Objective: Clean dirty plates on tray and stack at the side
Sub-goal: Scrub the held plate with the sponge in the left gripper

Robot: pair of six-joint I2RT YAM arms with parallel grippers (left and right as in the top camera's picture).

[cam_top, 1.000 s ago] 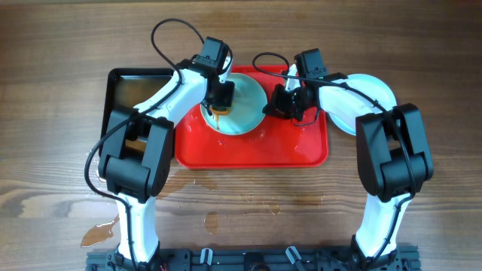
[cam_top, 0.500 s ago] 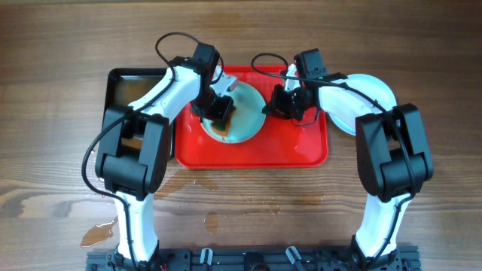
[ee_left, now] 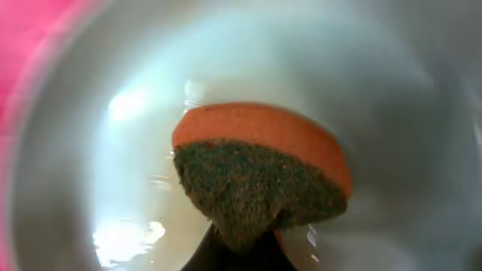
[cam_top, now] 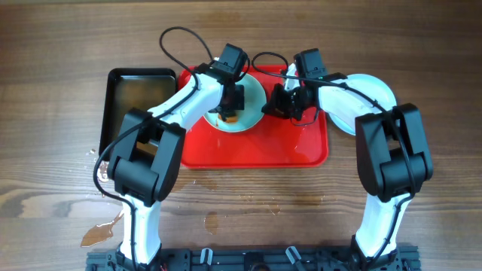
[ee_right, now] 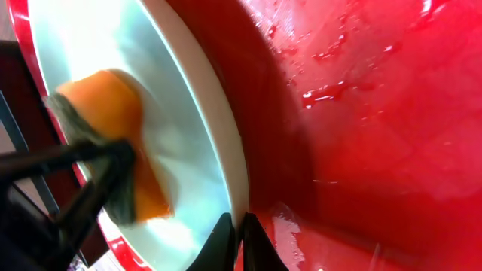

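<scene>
A pale mint plate (cam_top: 254, 96) lies on the red tray (cam_top: 301, 147), tilted up at its right side. My left gripper (cam_top: 231, 102) is shut on an orange sponge with a dark green scouring face (ee_left: 256, 165) and presses it on the plate's inside (ee_left: 376, 90); its fingertips (ee_left: 241, 252) show only at the bottom edge. My right gripper (cam_top: 271, 105) is shut on the plate's right rim, and in the right wrist view its tips (ee_right: 239, 241) pinch the white rim (ee_right: 218, 135). The sponge also shows there (ee_right: 113, 113). The tray floor (ee_right: 361, 150) is wet.
A pale plate (cam_top: 373, 94) lies on the wooden table right of the tray, partly under my right arm. A black tray (cam_top: 139, 98) stands left of the red tray. Puddles (cam_top: 102, 233) lie on the table at the front left.
My left gripper has swept the sponge a little to the right across the plate. My right gripper has kept still on the rim.
</scene>
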